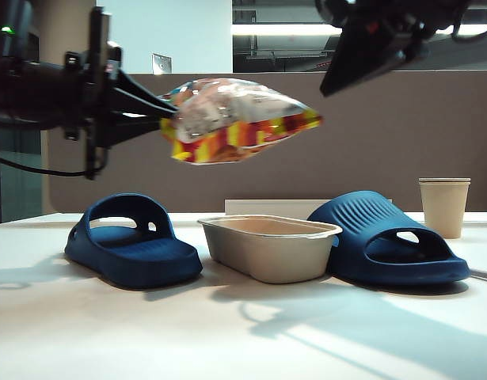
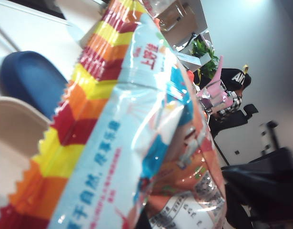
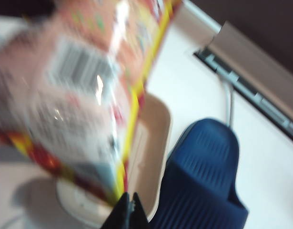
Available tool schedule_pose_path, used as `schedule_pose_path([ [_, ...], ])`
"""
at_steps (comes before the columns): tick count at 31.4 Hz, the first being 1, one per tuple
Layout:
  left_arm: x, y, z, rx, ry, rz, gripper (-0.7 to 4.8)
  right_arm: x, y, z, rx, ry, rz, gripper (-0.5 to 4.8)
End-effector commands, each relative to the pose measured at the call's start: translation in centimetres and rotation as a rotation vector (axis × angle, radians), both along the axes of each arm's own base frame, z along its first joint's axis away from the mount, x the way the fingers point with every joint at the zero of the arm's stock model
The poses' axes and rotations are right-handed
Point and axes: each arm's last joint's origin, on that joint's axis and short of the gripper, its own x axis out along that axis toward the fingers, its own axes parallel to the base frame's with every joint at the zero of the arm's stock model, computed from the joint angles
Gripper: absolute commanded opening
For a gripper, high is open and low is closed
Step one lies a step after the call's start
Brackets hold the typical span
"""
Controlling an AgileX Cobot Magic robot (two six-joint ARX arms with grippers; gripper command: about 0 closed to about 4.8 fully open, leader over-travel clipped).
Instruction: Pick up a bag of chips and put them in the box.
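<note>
Holding the bag of chips [image 1: 237, 120] clamped in my left gripper [image 1: 162, 117], I keep it in the air above the box [image 1: 268, 246], which sits on the table [image 1: 227, 332] between two blue slippers [image 1: 132, 240]. My left wrist view fills with the bag's red, yellow and orange stripes. From my right wrist, my right gripper [image 3: 129, 213] shows its fingertips pressed together, empty, over the box's rim.

Bag of chips [image 1: 237, 120] above box [image 1: 268, 247]
</note>
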Motion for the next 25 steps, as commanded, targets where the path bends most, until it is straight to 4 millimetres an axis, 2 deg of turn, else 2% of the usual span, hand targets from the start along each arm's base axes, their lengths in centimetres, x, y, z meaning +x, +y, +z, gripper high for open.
schedule_pose_path([
  [1,0.1,-1.4,-0.4,-0.003,-0.043,0.019,-0.06,-0.4,-0.3,1.1,0.038,-0.052,0.002,-0.05],
  [9,0.3,-3.9,-1.1,-0.034,-0.132,0.080,-0.06,-1.3,-1.2,2.4,0.082,-0.097,0.005,-0.05],
  [17,1.8,-6.8,-1.8,-0.045,-0.116,0.039,-0.06,-1.5,-1.3,2.1,0.063,-0.073,0.013,-0.05],
  [25,3.1,-7.5,-2.6,-0.038,-0.107,0.034,-0.06,-1.6,-1.3,1.8,0.041,-0.049,0.012,-0.05],
])
